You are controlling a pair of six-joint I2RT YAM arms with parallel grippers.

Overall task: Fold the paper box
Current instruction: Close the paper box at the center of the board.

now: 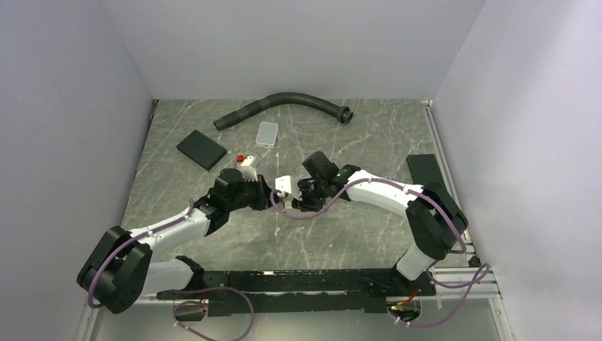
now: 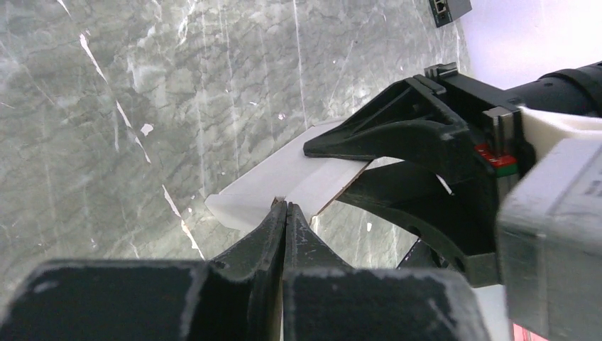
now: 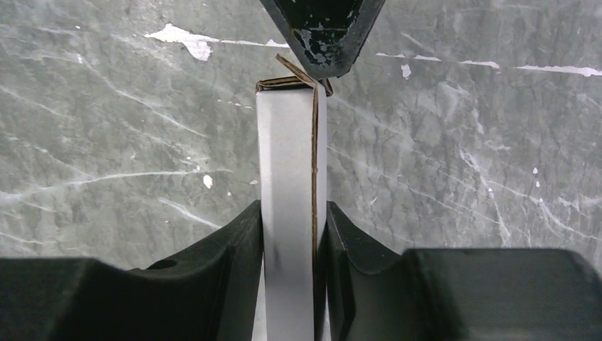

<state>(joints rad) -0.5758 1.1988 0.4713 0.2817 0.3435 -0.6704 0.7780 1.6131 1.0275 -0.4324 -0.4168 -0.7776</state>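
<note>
The paper box (image 1: pixel 284 183) is a slim white carton held just above the marble table between my two grippers. My right gripper (image 3: pixel 292 213) is shut on the carton's long narrow body (image 3: pixel 284 142), one finger on each broad face. At the carton's far end a brown-edged flap (image 3: pixel 298 71) stands partly open. My left gripper (image 2: pixel 286 204) has its jaws pressed together and presses against this thin flap with the tips. From the left wrist, the box (image 2: pixel 284 177) shows as a white wedge between the right gripper's fingers (image 2: pixel 397 135). In the top view the left gripper (image 1: pixel 268 188) and right gripper (image 1: pixel 294 197) meet at the box.
A black hose (image 1: pixel 284 106) curves along the back of the table. A light grey tile (image 1: pixel 267 133) and a black pad (image 1: pixel 201 149) lie behind the left arm, with a small red-and-white object (image 1: pixel 245 162) near them. A black block (image 1: pixel 426 169) sits by the right wall.
</note>
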